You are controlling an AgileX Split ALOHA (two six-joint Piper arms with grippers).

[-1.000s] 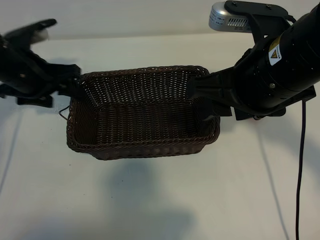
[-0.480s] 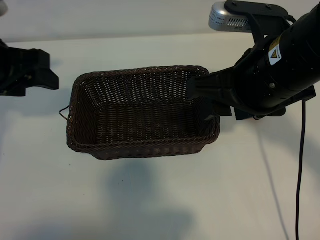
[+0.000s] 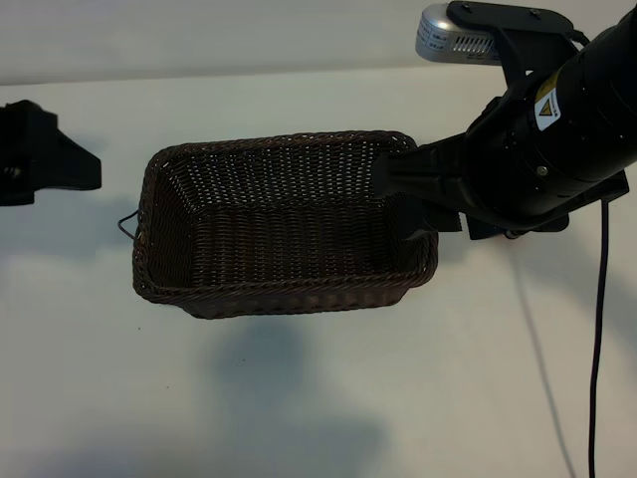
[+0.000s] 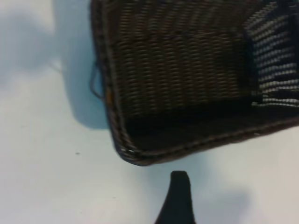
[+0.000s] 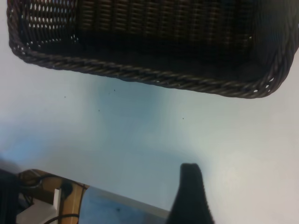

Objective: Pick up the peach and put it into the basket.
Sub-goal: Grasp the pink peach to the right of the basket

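Observation:
The dark brown woven basket (image 3: 289, 290) stands in the middle of the white table, and what shows of its inside is bare. The peach is in none of the views. My left gripper (image 3: 40, 164) sits at the exterior view's left edge, well apart from the basket's left rim. One finger (image 4: 180, 196) shows in the left wrist view, over bare table near a basket corner (image 4: 135, 156); it is open and holds nothing. My right gripper (image 3: 413, 199) hangs over the basket's right end, open and empty. Its finger (image 5: 191, 196) shows beside the rim (image 5: 140, 74).
A thin wire loop (image 3: 126, 224) sticks out of the basket's left side. A black cable (image 3: 597, 329) hangs down at the right. In the right wrist view the table's edge and a wooden frame (image 5: 70, 198) are close by. Bare table (image 3: 299, 398) lies in front of the basket.
My left arm has drawn back leftward from the basket's left rim to the edge of the exterior view. The right arm and the basket have not moved.

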